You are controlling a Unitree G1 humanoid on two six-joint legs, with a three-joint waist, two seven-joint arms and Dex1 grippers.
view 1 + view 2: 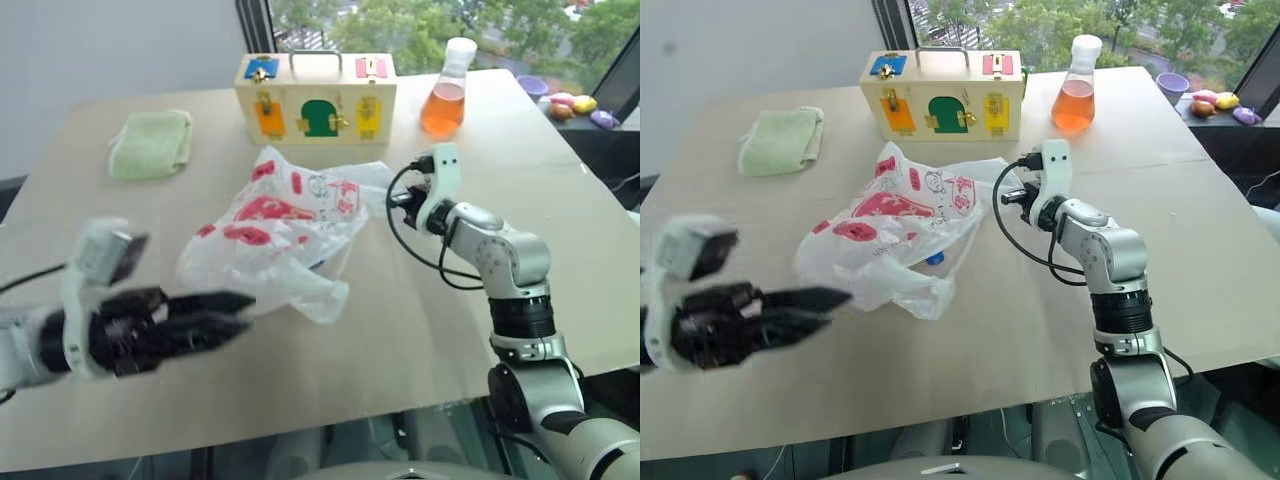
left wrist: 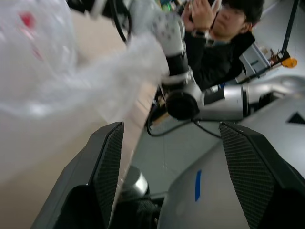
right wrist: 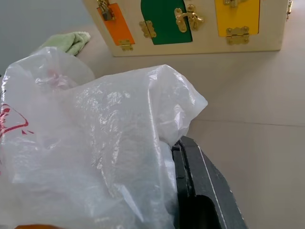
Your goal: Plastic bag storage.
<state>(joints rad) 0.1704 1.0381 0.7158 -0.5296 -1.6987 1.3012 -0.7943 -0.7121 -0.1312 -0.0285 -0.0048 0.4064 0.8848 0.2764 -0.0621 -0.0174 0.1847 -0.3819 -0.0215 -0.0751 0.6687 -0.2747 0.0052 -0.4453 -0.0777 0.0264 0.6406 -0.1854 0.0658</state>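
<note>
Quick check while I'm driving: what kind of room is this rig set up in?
Probably a lab or test room by a window: a plain table with practice props, a wooden latch box and a flask of orange liquid, and trees outside the glass.

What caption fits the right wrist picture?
Right gripper pinching the plastic bag before the wooden latch box.

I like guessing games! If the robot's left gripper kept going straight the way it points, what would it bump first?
Probably the plastic bag: the open left gripper aims at its near edge, though depth is unclear.
</note>
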